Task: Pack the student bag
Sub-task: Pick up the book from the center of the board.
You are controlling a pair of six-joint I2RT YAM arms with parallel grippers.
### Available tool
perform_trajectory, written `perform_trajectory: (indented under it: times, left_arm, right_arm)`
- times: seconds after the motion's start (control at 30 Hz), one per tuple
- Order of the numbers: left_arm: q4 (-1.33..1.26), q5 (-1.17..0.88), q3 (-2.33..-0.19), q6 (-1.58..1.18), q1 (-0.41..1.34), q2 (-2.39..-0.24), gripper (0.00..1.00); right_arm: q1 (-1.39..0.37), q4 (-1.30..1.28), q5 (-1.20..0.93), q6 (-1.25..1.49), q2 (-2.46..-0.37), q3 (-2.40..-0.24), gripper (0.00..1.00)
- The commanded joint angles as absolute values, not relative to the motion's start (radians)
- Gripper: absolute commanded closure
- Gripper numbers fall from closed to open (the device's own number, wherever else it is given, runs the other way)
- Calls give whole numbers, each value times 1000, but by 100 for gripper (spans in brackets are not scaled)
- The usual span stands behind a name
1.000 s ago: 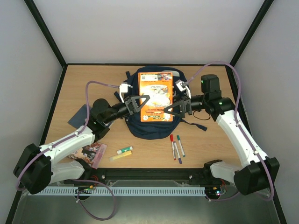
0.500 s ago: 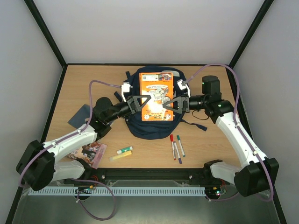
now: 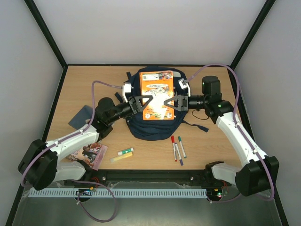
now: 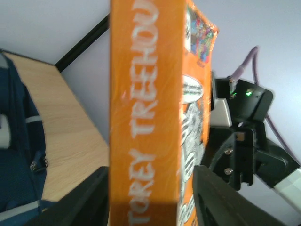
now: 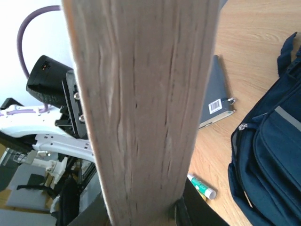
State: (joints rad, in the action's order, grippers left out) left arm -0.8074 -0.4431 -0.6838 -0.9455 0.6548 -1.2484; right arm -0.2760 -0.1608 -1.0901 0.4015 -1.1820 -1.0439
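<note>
the backpack (image 3: 153, 129) lies flat on the table (image 3: 207, 150), towards 12 o'clock from the table's middle. an orange book (image 3: 157, 92) sits over it, cover up, held between the two arms. the left gripper (image 3: 143, 102) grips the book at its 9 o'clock edge, closed on the spine. the right gripper (image 3: 170, 103) grips the 3 o'clock edge, closed on the page side.

in the left wrist view the spine (image 4: 146, 108), with white lettering, stands upright between the dark fingers (image 4: 89, 200). the backpack (image 4: 19, 160) is at 8 o'clock, and the right gripper (image 4: 235, 155) shows past the cover at 4 o'clock. in the right wrist view the pale page edge (image 5: 146, 108) fills the middle and the backpack (image 5: 268, 160) is at 4 o'clock.

three markers (image 3: 178, 148) lie at 5 o'clock of the backpack. a small white tube with a green end (image 3: 125, 151) lies at 7 o'clock. a dark notebook (image 3: 80, 117) lies at 9 o'clock, well apart from the bag, with a colourful packet (image 3: 91, 154) nearer the left arm's base.
</note>
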Motion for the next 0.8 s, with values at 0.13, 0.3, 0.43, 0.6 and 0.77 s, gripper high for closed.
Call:
perform_trajectory:
  times: [0.13, 0.3, 0.43, 0.6, 0.77]
  left_arm:
    - [-378, -337, -803, -750, 623, -1231, 15]
    - [-26, -236, -904, -583, 622, -1189, 0]
    - [246, -155, -1052, -600, 621, -1200, 1]
    - [496, -34, -1304, -723, 620, -1203, 1]
    - [579, -9, -1433, -856, 620, -1170, 0]
  right_arm:
    - [-230, -226, -886, 247, -1144, -1077, 99]
    - [-118, -166, -713, 223, -1081, -958, 99]
    - [-89, -117, -660, 172, -1054, -875, 99]
    - [-87, -88, -640, 152, -1047, -844, 99]
    - [-87, -82, -643, 124, -1049, -813, 99]
